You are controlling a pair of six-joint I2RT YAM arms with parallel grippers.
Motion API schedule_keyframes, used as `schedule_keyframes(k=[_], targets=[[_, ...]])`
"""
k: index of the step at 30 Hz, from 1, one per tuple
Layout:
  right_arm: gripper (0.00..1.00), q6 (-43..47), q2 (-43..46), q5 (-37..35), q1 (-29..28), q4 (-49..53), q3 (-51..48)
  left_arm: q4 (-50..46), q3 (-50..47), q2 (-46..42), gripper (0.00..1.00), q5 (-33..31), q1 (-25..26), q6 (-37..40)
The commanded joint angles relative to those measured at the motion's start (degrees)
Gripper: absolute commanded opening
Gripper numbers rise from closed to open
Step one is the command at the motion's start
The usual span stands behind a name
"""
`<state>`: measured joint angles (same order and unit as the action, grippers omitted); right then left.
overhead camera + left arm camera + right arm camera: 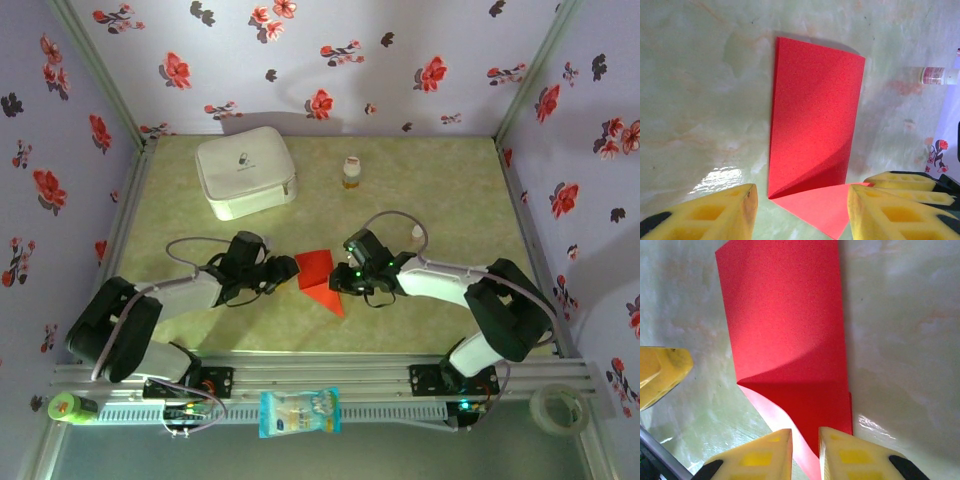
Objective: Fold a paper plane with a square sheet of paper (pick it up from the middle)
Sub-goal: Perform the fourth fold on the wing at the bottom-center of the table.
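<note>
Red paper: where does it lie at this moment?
In the top view the red paper lies mid-table, between the left gripper and the right gripper, nearer the arms than the white case.

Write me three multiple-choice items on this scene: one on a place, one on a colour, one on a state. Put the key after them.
1. Where does the white zip case lie?
A. On the far left part of the table
B. At the near right corner
C. Under the arms' bases

2. What colour is the paper?
A. Blue
B. Red
C. Green

3. How does the left tool stand?
A. Shut with nothing in it
B. Shut on a cup
C. Open, fingers wide apart at the paper's end

Key:
1 A, since the top view has the case at the far side, left of the middle.
2 B, since the paper is bright red in every view.
3 C, since the left wrist view shows a broad gap between the yellow fingers, with the paper's end in it.
</note>
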<state>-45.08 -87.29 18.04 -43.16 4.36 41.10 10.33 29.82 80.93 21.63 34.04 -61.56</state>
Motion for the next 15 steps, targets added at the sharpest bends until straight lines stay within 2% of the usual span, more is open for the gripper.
schedule_keyframes(k=[1, 8, 15], targets=[[0.21, 1.2, -1.0, 1.0, 0.7, -1.2, -0.7, 1.2, 0.1, 1.2, 0.5, 2.4, -0.9, 0.0], [0.2, 1.4, -2.4, 1.6, 1.0, -2.0, -0.6, 1.5, 0.9, 2.7, 0.5, 3.6, -1.0, 0.2], [0.09, 1.8, -0.6, 2.0, 1.2, -3.1, -1.6, 1.8, 1.0, 2.9, 0.52, 4.0, -1.1, 0.1]])
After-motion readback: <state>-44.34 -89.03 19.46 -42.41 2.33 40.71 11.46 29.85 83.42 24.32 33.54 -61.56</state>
